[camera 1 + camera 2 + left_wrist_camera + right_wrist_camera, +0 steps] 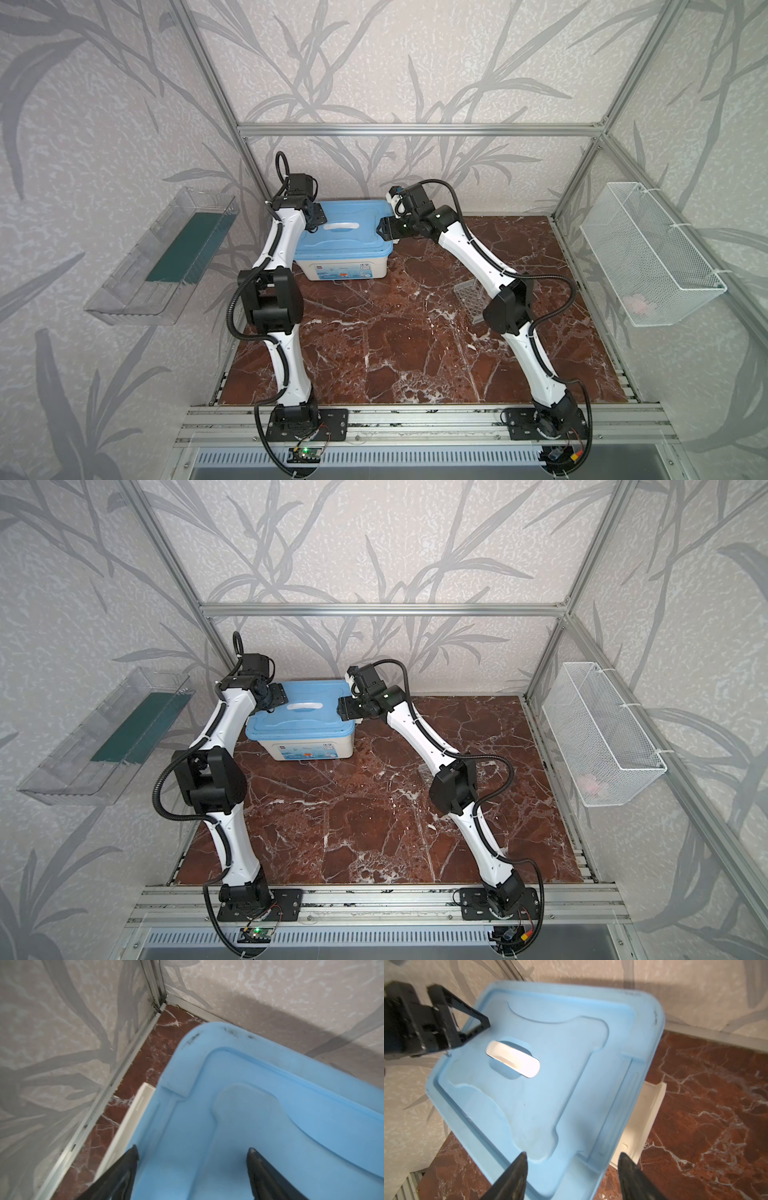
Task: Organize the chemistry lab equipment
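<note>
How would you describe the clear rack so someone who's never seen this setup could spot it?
Start at the red-brown marble tabletop, where a white tub with a blue lid stands at the back. Come forward and right to the right arm's black elbow; the clear rack sits on the marble beside it, partly hidden. Unlike the opaque tub, it is see-through with a grid of small holes.

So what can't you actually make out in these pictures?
- Contents of the tub: in every view the blue lid is on.
- Part of the clear rack: in both top views the right arm covers it at the elbow, and its holes are too small to check.
- The pale pink thing in the wire basket: in both top views it is small and blurred behind the mesh.
</note>
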Motion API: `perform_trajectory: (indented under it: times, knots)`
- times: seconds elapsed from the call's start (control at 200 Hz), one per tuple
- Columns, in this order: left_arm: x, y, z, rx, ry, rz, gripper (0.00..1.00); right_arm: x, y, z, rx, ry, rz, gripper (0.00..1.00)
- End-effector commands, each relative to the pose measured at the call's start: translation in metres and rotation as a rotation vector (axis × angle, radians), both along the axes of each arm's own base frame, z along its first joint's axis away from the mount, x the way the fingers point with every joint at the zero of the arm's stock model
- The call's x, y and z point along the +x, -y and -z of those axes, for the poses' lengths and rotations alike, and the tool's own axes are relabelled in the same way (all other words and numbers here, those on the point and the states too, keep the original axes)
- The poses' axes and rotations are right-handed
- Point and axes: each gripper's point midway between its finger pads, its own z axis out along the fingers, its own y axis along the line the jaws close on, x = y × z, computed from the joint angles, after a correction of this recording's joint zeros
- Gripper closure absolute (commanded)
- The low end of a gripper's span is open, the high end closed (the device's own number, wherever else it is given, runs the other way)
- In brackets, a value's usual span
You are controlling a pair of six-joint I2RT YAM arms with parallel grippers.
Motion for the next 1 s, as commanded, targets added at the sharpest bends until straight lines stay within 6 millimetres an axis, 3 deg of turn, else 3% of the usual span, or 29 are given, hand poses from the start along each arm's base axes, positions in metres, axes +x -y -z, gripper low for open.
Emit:
perform_trajectory:
  times: [0.0, 0.235, 0.335, 0.45, 0.55, 0.66, 0.795, 0.994]
  knots:
    - [-0.031, 0.041, 0.058, -0.09, -0.208, 0.074, 0.17, -0.01, 0.013, 0.019, -0.071, -0.066, 0.02, 0.42]
    - [-0.038, 0.074, 0.057, -0.142, -0.195, 0.12, 0.17, -0.011, 0.055, 0.024, -0.095, -0.1, 0.081, 0.45]
    - [-0.04, 0.102, 0.057, -0.198, -0.192, 0.17, 0.18, -0.011, 0.08, 0.031, -0.154, -0.108, 0.116, 0.46]
    - [-0.041, 0.133, 0.045, -0.206, -0.148, 0.219, 0.18, -0.008, 0.102, 0.036, -0.164, -0.123, 0.143, 0.46]
    - [-0.039, 0.149, 0.034, -0.276, -0.12, 0.25, 0.18, -0.009, 0.126, 0.044, -0.236, -0.132, 0.187, 0.46]
    - [-0.034, 0.14, 0.013, -0.24, -0.061, 0.246, 0.18, -0.009, 0.135, 0.053, -0.237, -0.147, 0.189, 0.46]
    - [-0.025, 0.118, -0.007, -0.218, 0.021, 0.233, 0.1, -0.01, 0.137, 0.055, -0.255, -0.145, 0.175, 0.46]
    - [-0.016, 0.1, -0.003, -0.289, 0.144, 0.261, 0.03, -0.011, 0.134, 0.058, -0.259, -0.152, 0.145, 0.46]
